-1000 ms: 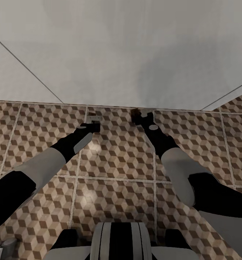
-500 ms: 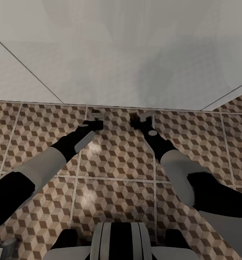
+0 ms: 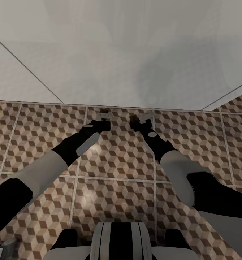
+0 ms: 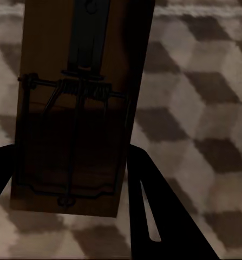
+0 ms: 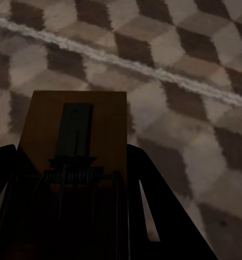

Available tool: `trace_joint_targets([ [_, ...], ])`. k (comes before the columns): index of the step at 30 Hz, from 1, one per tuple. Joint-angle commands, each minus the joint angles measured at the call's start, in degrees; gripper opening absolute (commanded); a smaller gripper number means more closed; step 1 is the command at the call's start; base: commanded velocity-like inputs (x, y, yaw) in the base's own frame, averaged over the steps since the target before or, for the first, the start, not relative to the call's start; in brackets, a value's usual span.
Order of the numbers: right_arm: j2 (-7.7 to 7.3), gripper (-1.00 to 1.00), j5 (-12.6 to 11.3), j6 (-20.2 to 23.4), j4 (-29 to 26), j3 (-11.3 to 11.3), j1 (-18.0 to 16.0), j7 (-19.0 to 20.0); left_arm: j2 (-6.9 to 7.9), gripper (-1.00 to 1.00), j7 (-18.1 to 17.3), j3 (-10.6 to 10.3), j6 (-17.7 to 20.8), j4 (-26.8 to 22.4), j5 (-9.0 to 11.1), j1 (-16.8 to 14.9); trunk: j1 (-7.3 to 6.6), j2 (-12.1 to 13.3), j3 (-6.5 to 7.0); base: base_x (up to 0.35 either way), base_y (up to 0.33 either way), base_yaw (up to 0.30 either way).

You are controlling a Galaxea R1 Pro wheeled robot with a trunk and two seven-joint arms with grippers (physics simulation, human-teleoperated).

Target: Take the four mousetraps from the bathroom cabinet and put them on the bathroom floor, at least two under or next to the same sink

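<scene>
The left claw (image 3: 104, 116) has edged toward the right claw (image 3: 144, 117) since a second ago, both low over the bathroom floor (image 3: 117, 162) beneath the white bathroom sink (image 3: 121, 54), each clamped on a mousetrap (image 4: 77, 108), ready for release.

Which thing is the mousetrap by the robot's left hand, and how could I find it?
Find the big white sink across the top of the head view, above the cube-patterned floor. The left gripper reaches out just below its edge. Between its dark fingers lies the mousetrap, a small flat brown wooden board with a dark wire spring; the tiles around it are pale and printed with cubes.
</scene>
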Motion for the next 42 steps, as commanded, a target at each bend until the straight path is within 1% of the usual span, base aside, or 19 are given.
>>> trace_joint_targets([
  [1, 0.00, -1.00, 0.0, -0.1, 0.1, 0.2, 0.0, -0.1, 0.09, -1.00, 0.7, -0.3, 0.2, -0.2, 0.3, 0.0, -0.01, 0.0, -0.03, 0.000, 0.000, 0.000],
  [12, 0.00, -1.00, 0.0, -0.5, 1.0, 0.3, 0.0, -0.1, 0.09, -1.00, 0.7, -0.5, 0.7, -0.5, 0.3, 0.0, -0.01, 0.0, -0.03, 0.000, 0.000, 0.000],
  [15, 0.00, -1.00, 0.0, -2.3, 1.1, 0.3, 0.0, -0.1, 0.11, -1.00, 0.7, -0.5, 0.7, -0.5, 0.3, 0.1, -0.01, 0.0, -0.03, 0.000, 0.000, 0.000],
  [17, 0.00, -1.00, 0.0, -4.6, 1.2, 0.4, 0.0, -0.1, 0.18, -1.00, 0.7, -0.5, 0.7, -0.3, 0.2, 0.2, -0.01, 0.0, -0.03, 0.000, 0.000, 0.000],
  [19, 0.00, -1.00, 0.1, -5.4, 1.2, 0.4, 0.0, -0.1, 0.25, -1.00, 0.7, -0.5, 0.6, -0.1, 0.2, 0.3, -0.01, 0.0, -0.03, 0.000, 0.000, 0.000],
  [25, 0.00, -1.00, 0.1, -6.5, 1.2, 0.4, 0.0, -0.2, 0.56, -1.00, 1.2, -0.5, 0.4, 0.9, 0.1, 1.2, -0.01, 0.0, -0.03, 0.000, 0.000, 0.000],
  [31, 0.00, -1.00, 0.2, -7.4, 1.2, 0.4, 0.0, -0.3, 0.61, -1.00, 2.2, -0.5, 0.4, 1.1, 0.1, 1.4, -0.01, 0.0, -0.03, 0.000, 0.000, 0.000],
  [33, 0.00, -1.00, 0.2, -8.3, 1.2, 0.4, 0.0, -0.6, 0.61, -1.00, 2.3, -0.5, 0.4, 1.0, 0.1, 1.4, -0.01, 0.0, -0.03, 0.000, 0.000, 0.000],
  [36, 0.00, -1.00, 0.3, -9.3, 1.3, 0.5, 0.0, -2.4, 0.61, -1.00, 2.4, -0.5, 0.4, 0.9, 0.2, 1.4, -0.01, 0.0, -0.03, 0.000, 0.000, 0.000],
  [39, 0.00, -1.00, 0.4, -9.7, 2.0, 0.6, 0.0, -4.2, 0.62, -1.00, 2.5, -0.5, 0.4, 0.8, 0.2, 1.4, -0.01, 0.0, -0.03, 0.000, 0.000, 0.000],
  [42, 0.00, -1.00, 0.5, -9.8, 3.1, 0.7, 0.0, -4.8, 0.62, -1.00, 2.5, -0.5, 0.6, 0.6, 0.2, 1.4, -0.01, 0.0, -0.03, 0.000, 0.000, 0.000],
])
